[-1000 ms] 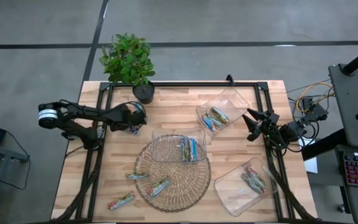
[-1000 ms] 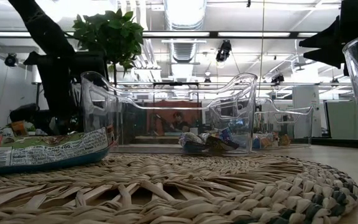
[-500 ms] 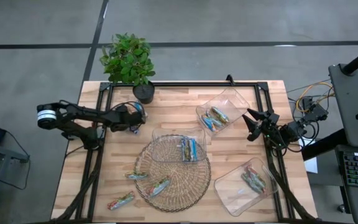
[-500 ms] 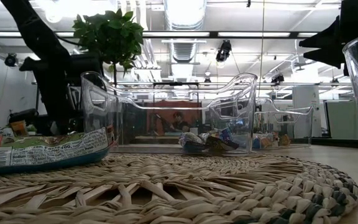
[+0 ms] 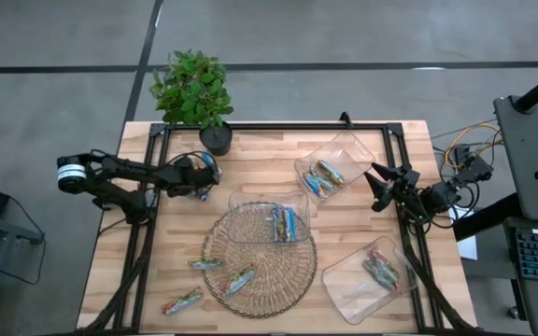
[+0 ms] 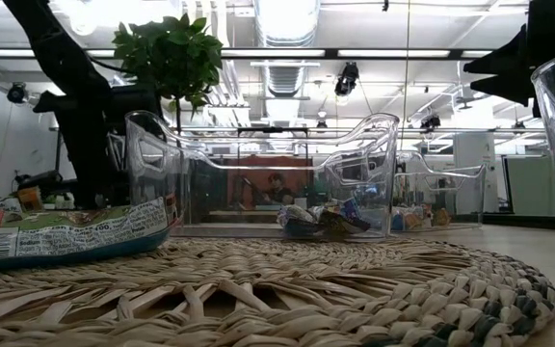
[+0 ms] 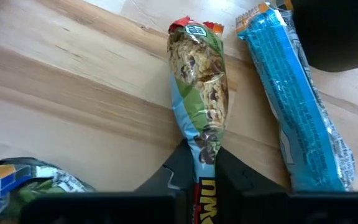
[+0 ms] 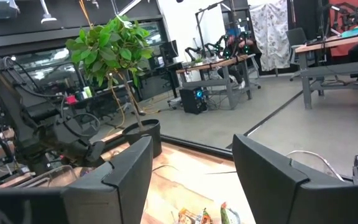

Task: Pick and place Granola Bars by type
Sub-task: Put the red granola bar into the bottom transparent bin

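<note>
The left gripper [image 5: 204,179] sat low over the table's far-left part, near the potted plant [image 5: 194,91], with its fingers [image 7: 185,167] pinched across the middle of a green granola bar [image 7: 199,93] that lay flat on the wood. A blue bar [image 7: 297,99] lay just beside it, and the corner of another wrapper [image 7: 30,177] showed on the other side. The hold was around the bar's middle, so a good lift would likely be slow and straight up, letting the bar hang clear of the blue one before any sideways travel. From there it probably belonged in whichever clear tray [image 5: 328,171] already held its kind; the wrappers were too small in the high view to match with certainty. Three more bars [image 5: 182,301] waited at the near-left, on and beside the woven mat [image 5: 292,275], and a tray on the mat [image 5: 246,210] held blue ones. The right gripper [image 5: 377,187] waited at the table's right edge, its fingers [image 8: 126,171] spread and holding nothing.
</note>
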{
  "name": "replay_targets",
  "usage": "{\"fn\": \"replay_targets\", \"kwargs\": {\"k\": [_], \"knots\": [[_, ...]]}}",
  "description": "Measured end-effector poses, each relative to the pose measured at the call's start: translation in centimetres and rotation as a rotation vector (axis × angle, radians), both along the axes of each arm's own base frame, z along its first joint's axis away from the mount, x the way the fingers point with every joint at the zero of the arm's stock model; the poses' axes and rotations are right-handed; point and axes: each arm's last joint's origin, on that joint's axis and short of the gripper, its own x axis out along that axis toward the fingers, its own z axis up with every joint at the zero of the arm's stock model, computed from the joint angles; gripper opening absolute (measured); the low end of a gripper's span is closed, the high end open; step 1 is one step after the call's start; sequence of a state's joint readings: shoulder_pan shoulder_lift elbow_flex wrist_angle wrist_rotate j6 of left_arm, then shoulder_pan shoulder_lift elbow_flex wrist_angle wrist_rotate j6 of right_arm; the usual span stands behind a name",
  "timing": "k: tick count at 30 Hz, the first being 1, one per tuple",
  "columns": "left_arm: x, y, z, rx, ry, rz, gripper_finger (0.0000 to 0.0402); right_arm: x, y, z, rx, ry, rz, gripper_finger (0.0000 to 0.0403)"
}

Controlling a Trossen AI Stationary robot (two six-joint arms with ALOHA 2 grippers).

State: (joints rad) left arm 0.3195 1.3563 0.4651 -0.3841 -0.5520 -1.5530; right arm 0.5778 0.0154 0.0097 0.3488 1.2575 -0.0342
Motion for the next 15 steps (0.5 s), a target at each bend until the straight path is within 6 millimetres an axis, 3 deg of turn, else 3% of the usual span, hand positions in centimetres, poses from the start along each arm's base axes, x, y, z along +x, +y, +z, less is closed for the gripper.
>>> {"fn": "replay_targets", "kwargs": {"k": [15], "knots": [[2.3,-0.4,3.8,-0.008,0.013,-0.221,0.0004,0.0,0.0,0.0,-0.002,0.002,0.000,0.0210]]}}
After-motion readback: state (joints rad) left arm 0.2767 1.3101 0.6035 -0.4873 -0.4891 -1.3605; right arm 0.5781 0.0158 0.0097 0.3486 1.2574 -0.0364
